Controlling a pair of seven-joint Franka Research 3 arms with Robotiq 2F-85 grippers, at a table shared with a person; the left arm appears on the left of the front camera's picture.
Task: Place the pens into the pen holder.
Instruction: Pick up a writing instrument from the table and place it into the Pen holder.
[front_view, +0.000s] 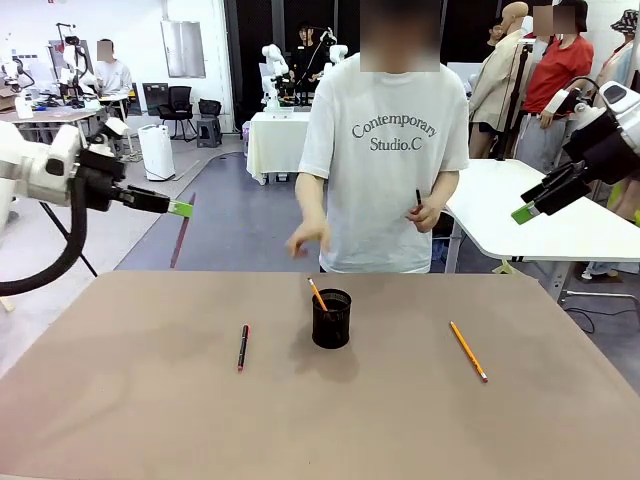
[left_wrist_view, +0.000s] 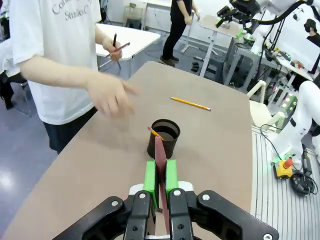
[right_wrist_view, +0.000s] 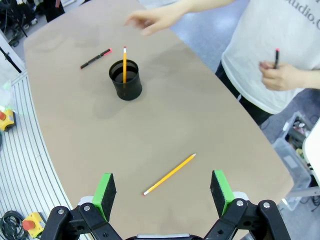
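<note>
Left gripper (left_wrist_view: 160, 168), clamping the reddish-pink pen (left_wrist_view: 160, 147) near-vertical, hangs up-left of the pen holder (left_wrist_view: 171, 145); right gripper (right_wrist_view: 163, 186) spread wide.

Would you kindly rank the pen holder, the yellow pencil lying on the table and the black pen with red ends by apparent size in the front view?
1. pen holder, the bulkiest.
2. yellow pencil, longer but very thin.
3. black pen, the shortest.
All three sit about equally far from the camera.
</note>
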